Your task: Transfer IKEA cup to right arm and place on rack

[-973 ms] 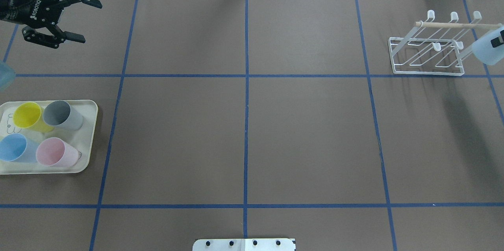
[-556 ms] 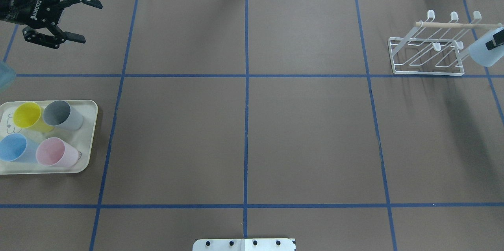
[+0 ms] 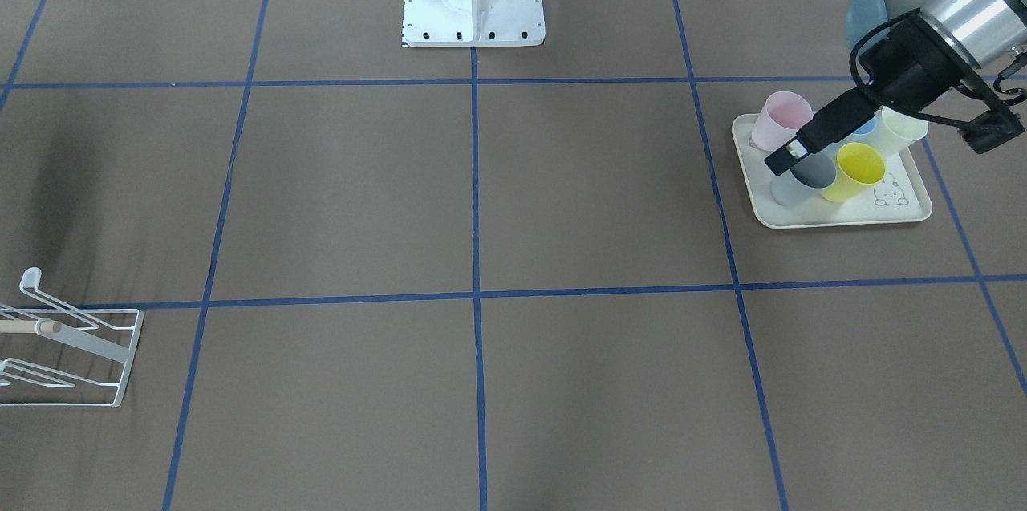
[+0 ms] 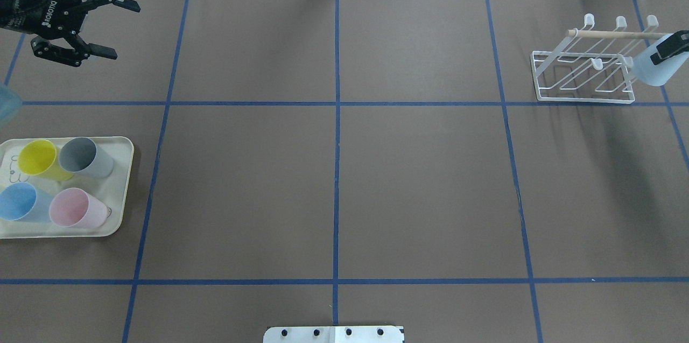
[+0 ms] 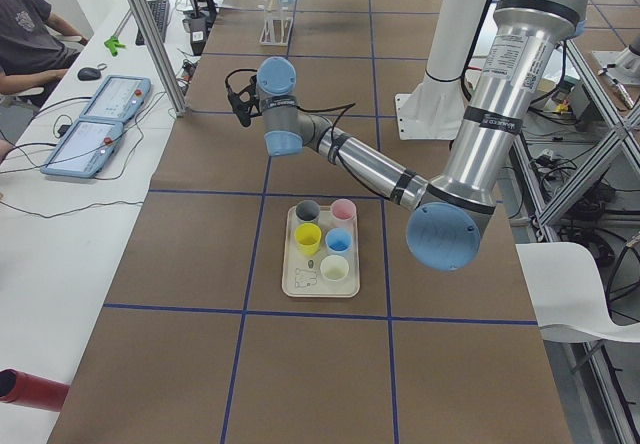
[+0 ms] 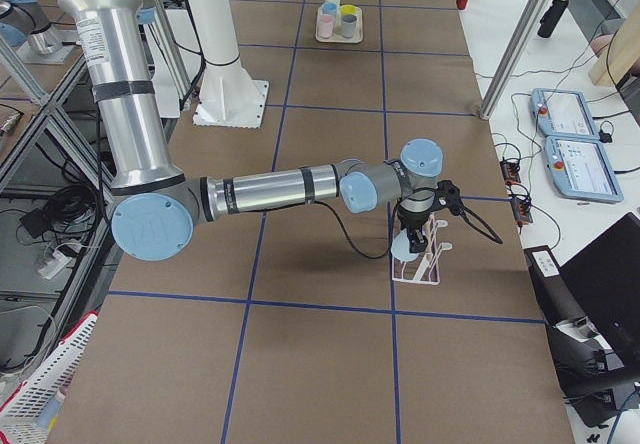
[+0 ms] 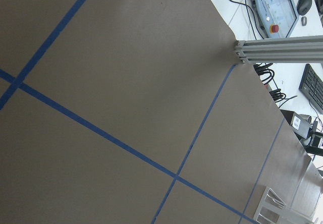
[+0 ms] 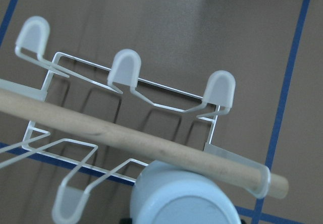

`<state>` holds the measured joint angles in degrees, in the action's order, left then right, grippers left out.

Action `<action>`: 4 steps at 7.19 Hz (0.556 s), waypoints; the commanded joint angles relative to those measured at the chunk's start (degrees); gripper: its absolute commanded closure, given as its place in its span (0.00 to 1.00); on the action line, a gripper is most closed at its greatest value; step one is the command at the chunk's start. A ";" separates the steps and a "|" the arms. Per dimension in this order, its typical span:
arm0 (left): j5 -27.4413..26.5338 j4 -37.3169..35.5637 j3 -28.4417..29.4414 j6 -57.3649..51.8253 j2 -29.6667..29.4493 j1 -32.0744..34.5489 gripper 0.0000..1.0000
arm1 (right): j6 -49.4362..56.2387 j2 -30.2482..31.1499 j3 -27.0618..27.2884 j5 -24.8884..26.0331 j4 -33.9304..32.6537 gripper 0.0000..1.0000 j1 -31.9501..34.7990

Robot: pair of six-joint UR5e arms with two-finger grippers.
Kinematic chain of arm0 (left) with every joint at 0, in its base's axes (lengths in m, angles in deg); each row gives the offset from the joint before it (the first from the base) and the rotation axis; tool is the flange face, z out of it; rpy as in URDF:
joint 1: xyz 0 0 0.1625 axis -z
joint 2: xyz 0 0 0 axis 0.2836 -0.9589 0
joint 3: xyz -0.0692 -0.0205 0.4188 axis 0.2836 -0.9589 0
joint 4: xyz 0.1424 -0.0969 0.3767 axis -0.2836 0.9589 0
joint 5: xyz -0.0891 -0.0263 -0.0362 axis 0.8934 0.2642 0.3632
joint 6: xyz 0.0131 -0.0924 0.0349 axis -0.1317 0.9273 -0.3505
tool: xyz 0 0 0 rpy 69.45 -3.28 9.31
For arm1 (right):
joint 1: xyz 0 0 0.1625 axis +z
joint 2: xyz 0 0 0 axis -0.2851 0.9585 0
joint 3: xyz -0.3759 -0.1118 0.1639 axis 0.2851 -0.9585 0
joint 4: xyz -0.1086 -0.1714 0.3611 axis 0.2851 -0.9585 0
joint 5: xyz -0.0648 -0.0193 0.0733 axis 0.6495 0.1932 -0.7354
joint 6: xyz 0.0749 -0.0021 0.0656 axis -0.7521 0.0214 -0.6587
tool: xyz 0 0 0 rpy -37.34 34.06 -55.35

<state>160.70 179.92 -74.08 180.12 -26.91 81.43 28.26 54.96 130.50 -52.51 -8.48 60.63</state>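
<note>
Seen from over the robot's shoulders, the brown surface (image 4: pixel 420 187) carries a cream tray (image 4: pixel 127 170) nearest in, at 9 o'clock. A blue cup (image 4: pixel 19 202) and a pink cup (image 4: pixel 72 207) fill the tray's near row. A yellow cup (image 4: pixel 36 159) and a grey cup (image 4: pixel 78 155) stand behind them. The left side view adds a cream cup (image 5: pixel 334 266) on the same tray, and all five stand mouth up.

Farther out, at 2 o'clock, sits the white wire rack (image 4: pixel 584 99), with a wooden dowel (image 4: pixel 613 34) running along its far top edge. At the rack's 3 o'clock end the right gripper (image 4: pixel 667 51) is clamped on the pale-blue cup (image 4: pixel 648 71). The cup hangs tilted, clear of the surface, and overlaps the rack's end prong. Whether that prong is inside the cup cannot be told. In the right wrist view the cup's round end sits just beneath the dowel's capped tip, and three rounded prong tips stand beyond it. The right arm (image 6: pixel 270 189) stretches low and nearly level across the surface to reach the rack.

Farthest, at 10 o'clock, the left gripper (image 4: pixel 122 30) hovers above the surface with its fingers spread wide and nothing between them, well apart from the tray.
</note>
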 commanded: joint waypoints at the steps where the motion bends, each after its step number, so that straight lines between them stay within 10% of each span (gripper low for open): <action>1: 0.00 0.00 -0.01 -0.01 0.00 0.00 0.00 | 1.56 -0.91 -2.03 0.08 0.37 0.67 -0.29; 3: 0.09 0.00 -0.01 0.08 0.00 0.00 0.00 | 1.73 -0.82 -2.21 -0.10 0.46 0.35 -0.38; 4: 0.09 0.00 -0.10 0.08 0.00 0.00 0.00 | 1.73 -0.73 -1.60 -0.18 0.55 0.01 -0.38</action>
<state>160.76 179.92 -74.12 180.16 -26.91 81.43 29.95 54.14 128.47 -52.60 -8.02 60.27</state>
